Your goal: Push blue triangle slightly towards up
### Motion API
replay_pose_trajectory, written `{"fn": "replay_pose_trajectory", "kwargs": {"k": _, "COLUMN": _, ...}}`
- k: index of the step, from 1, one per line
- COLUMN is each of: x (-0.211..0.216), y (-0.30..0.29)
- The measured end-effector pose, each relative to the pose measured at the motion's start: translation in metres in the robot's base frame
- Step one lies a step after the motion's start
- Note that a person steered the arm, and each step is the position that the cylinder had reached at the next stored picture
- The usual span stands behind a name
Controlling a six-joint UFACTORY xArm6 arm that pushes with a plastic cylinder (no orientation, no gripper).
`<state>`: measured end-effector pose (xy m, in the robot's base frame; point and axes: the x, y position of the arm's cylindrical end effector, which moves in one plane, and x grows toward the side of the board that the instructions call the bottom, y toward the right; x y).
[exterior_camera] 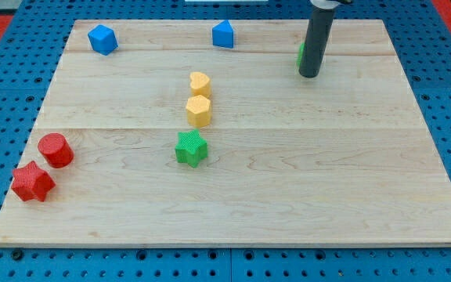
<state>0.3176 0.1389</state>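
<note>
The blue triangle (223, 34) sits near the board's top edge, a little right of the middle. My tip (309, 75) rests on the board to the right of it and slightly lower, well apart from it. A green block (300, 54) is mostly hidden behind the rod, just left of it; its shape cannot be made out.
A blue hexagon-like block (102, 39) sits at the top left. A yellow heart (200, 82) and a yellow hexagon (198, 110) stand in the middle, a green star (191, 148) below them. A red cylinder (55, 150) and a red star (32, 182) sit at the lower left.
</note>
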Motion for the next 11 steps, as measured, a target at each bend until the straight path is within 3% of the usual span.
{"fn": "replay_pose_trajectory", "kwargs": {"k": 2, "x": -0.075, "y": 0.007}}
{"fn": "replay_pose_trajectory", "kwargs": {"k": 3, "x": -0.08, "y": -0.05}}
{"fn": "replay_pose_trajectory", "kwargs": {"k": 4, "x": -0.101, "y": -0.052}}
{"fn": "replay_pose_trajectory", "kwargs": {"k": 5, "x": -0.098, "y": -0.109}}
{"fn": "replay_pose_trajectory", "kwargs": {"k": 7, "x": -0.055, "y": -0.15}}
{"fn": "replay_pose_trajectory", "kwargs": {"k": 8, "x": -0.051, "y": -0.224}}
{"fn": "replay_pose_trajectory", "kwargs": {"k": 9, "x": -0.061, "y": -0.22}}
{"fn": "replay_pose_trajectory", "kwargs": {"k": 10, "x": -0.063, "y": -0.175}}
{"fn": "replay_pose_trajectory", "kwargs": {"k": 11, "x": -0.055, "y": -0.188}}
